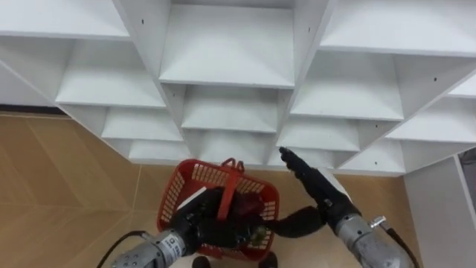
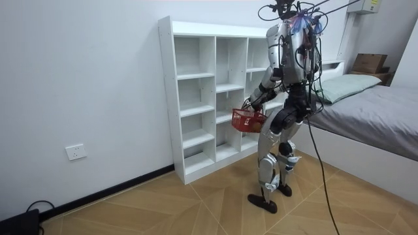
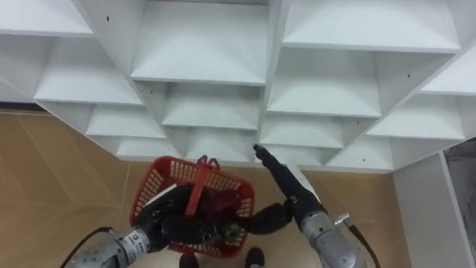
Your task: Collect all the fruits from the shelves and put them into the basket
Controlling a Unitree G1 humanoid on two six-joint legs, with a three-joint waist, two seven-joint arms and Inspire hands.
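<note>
The left hand has its fingers curled at the handle of the red basket, which hangs just before the white closet with dark red fruit inside. The right hand points at a low shelf, fingers straight and empty. The compartments in sight look bare, so it is best to spot a fruit before reaching, keeping the basket level and close under the picking hand.

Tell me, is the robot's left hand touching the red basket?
Touching. The left eye view shows the left hand curled round the handle of the red basket.
</note>
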